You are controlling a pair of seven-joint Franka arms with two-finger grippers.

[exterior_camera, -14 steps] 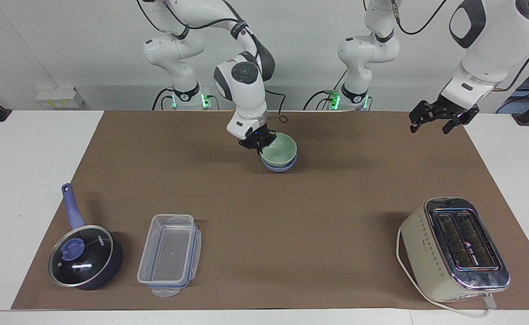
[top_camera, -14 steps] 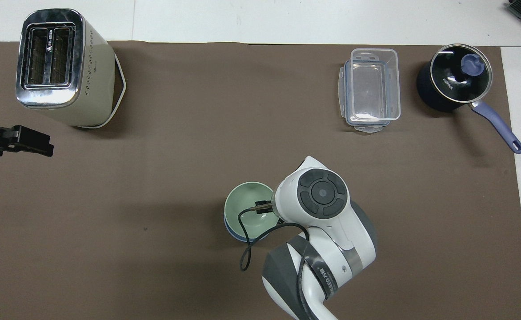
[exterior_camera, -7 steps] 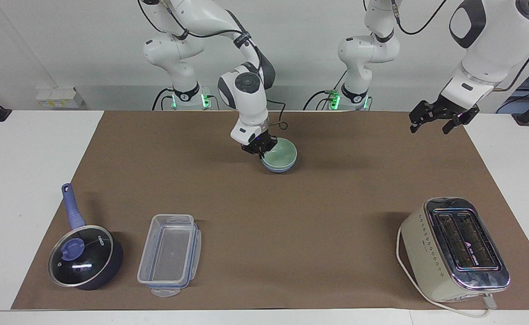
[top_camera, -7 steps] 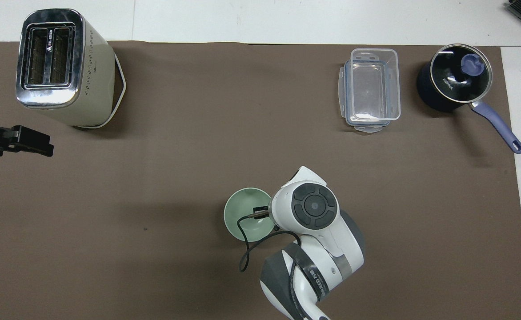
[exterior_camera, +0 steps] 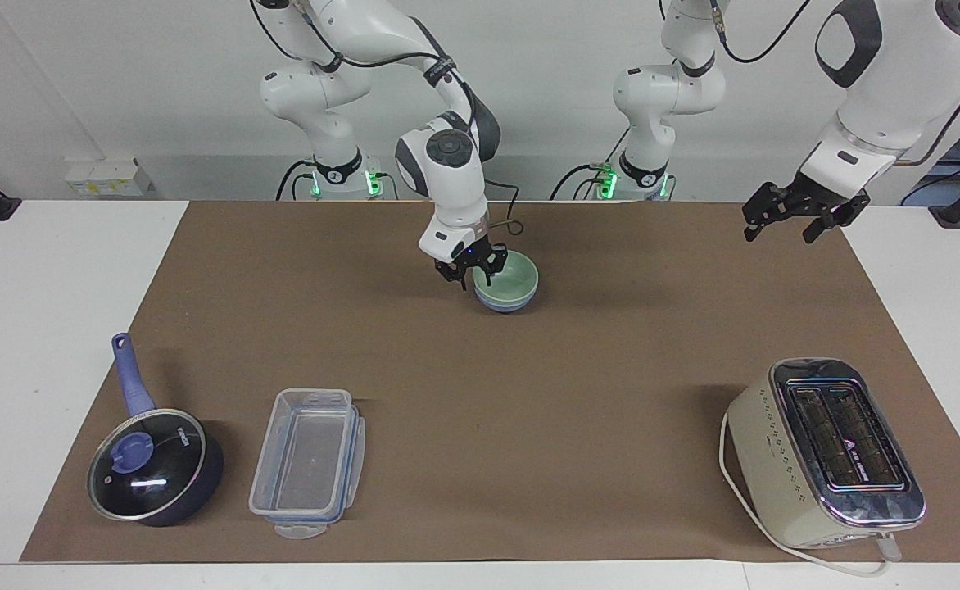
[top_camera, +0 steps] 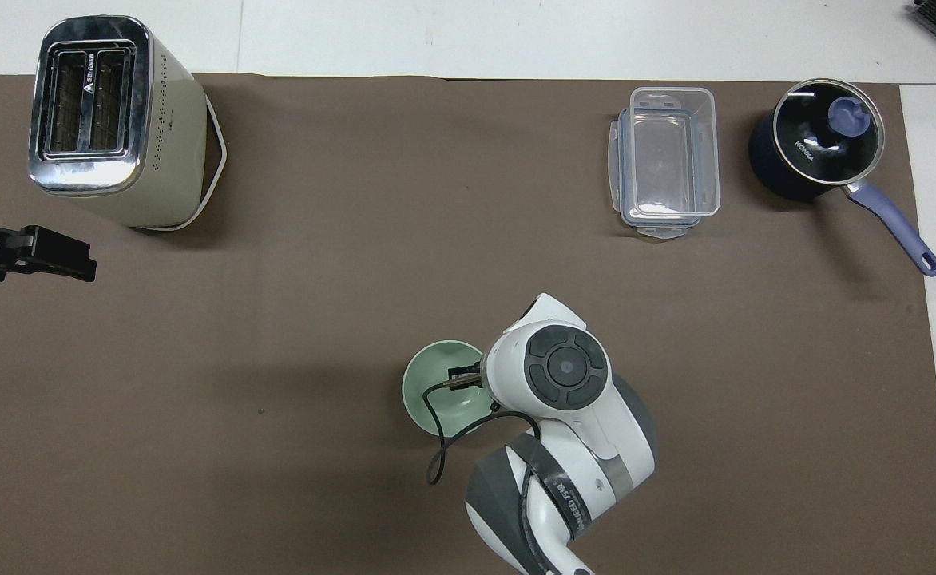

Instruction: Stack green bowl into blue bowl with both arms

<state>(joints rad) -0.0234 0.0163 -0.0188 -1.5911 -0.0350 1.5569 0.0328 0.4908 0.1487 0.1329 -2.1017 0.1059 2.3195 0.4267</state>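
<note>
1. A brown mat [exterior_camera: 529, 393] covers most of a white table [exterior_camera: 46, 328]; a pale wall runs along the robots' end.
2. The green bowl [exterior_camera: 509, 281] sits nested in the blue bowl [exterior_camera: 506, 305] near the mat's middle, toward the robots' end.
3. The right gripper [exterior_camera: 470, 268] is at the stack's rim on the right arm's side, fingers parted with the rim between them; whether they still touch it I cannot tell.
4. The left gripper [exterior_camera: 785, 218], fingers spread and empty, waits in the air over the mat's edge at the left arm's end.
5. In the facing view a toaster [exterior_camera: 826, 452] stands at 4 o'clock from the bowls, a clear box [exterior_camera: 308, 463] at 7, and a lidded pot [exterior_camera: 152, 463] at 8.
</note>
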